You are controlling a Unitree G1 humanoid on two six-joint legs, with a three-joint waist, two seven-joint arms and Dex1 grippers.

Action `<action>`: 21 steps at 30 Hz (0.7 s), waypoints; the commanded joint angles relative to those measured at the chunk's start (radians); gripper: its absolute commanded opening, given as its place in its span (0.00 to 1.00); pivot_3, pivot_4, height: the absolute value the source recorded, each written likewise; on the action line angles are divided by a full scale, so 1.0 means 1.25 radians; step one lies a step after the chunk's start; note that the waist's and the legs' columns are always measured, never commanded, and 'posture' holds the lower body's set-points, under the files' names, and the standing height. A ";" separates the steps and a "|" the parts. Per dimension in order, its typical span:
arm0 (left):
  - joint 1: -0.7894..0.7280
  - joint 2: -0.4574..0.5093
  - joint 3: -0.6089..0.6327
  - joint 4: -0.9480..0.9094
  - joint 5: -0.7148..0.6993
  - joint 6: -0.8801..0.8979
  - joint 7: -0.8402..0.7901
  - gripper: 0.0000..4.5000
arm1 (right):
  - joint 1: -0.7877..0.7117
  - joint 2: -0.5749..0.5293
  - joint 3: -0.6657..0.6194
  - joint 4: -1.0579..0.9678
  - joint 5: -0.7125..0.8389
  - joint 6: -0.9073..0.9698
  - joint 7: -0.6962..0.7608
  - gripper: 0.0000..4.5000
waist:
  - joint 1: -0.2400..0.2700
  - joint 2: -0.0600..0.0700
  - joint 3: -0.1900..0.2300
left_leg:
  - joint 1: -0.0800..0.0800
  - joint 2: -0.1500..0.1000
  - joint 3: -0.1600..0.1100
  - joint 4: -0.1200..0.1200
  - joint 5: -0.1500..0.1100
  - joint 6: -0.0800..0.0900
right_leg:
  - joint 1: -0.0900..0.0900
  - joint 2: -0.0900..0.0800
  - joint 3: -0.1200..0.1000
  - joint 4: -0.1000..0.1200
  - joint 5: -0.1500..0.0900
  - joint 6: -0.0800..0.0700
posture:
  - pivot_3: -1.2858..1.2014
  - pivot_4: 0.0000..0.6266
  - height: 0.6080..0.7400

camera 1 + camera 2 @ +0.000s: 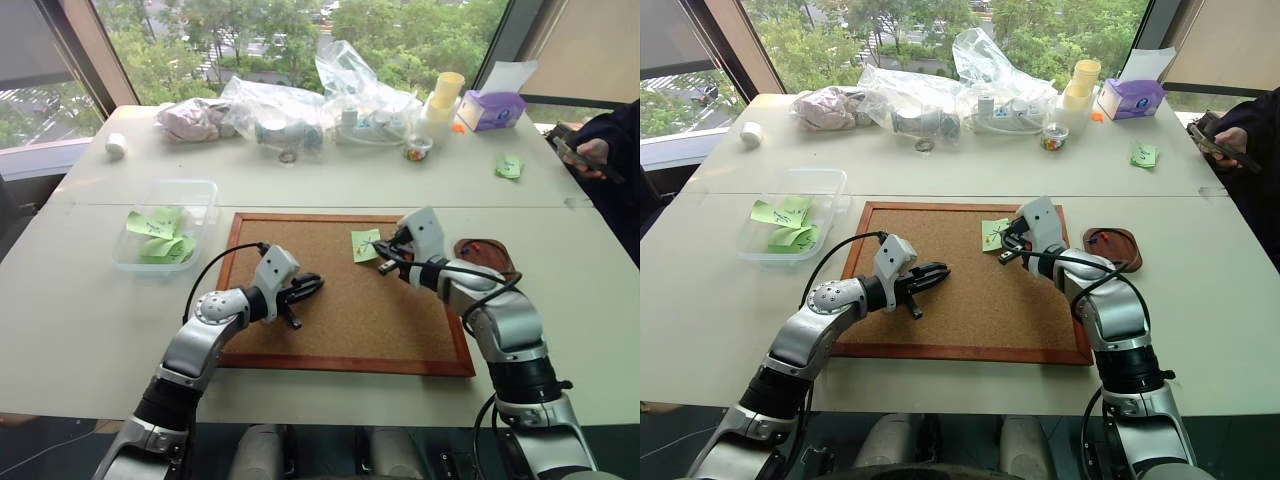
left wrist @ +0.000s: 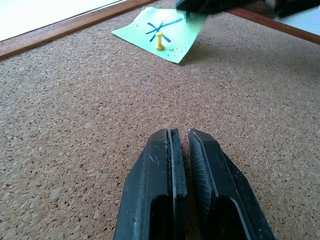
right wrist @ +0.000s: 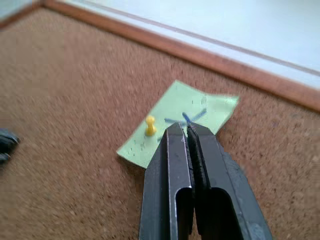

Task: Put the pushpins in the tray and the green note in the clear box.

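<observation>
The green note [image 1: 365, 243] with crossed blue pen lines lies on the cork board [image 1: 340, 320], near its far edge. One yellow-headed pushpin [image 3: 149, 126] stands in it. My right gripper [image 3: 187, 129] hovers just over the note's middle, shut, and nothing shows between its tips. My left gripper [image 2: 180, 134] rests low over the board's near left part, shut and empty, pointing toward the note. The dark reddish-brown tray [image 1: 500, 262] sits just right of the board. At the left stands the clear box [image 1: 200, 190], holding other green notes [image 1: 160, 240].
Clear plastic bags [image 1: 290, 110], yellow cups [image 1: 445, 95] and a purple tissue box [image 1: 490, 108] line the far edge. Another green note [image 1: 509, 166] lies at the far right. A person's hand [image 1: 592, 152] holding a phone reaches in from the right.
</observation>
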 commanded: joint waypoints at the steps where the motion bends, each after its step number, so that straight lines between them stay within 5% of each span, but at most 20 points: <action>1: 0.030 0.012 -0.019 0.045 0.019 0.039 0.001 0.13 | -0.017 -0.017 -0.048 -0.070 0.024 0.024 -0.012 0.01 | 0.000 0.000 0.000 | 0.000 0.000 0.000 0.000 0.000 0.000 | 0.000 0.000 0.000 0.000 0.000 0.000 | 0.52 0.24 1.00; 13: 0.028 0.012 -0.031 0.051 0.021 0.038 -0.010 0.13 | 0.028 0.075 -0.316 -0.062 -0.043 0.060 -0.346 0.01 | 0.001 0.000 0.000 | 0.000 0.000 0.000 0.000 0.001 -0.002 | 0.000 -0.002 0.000 0.000 -0.001 -0.002 | 0.52 0.24 1.00; 21: 0.017 0.013 -0.033 0.062 0.022 0.036 -0.019 0.13 | 0.030 0.155 -0.414 -0.051 0.002 0.120 -0.422 0.01 | -0.003 0.001 0.000 | 0.001 0.000 0.001 -0.001 0.001 -0.001 | 0.000 0.000 0.000 0.001 -0.001 -0.002 | 0.52 0.24 1.00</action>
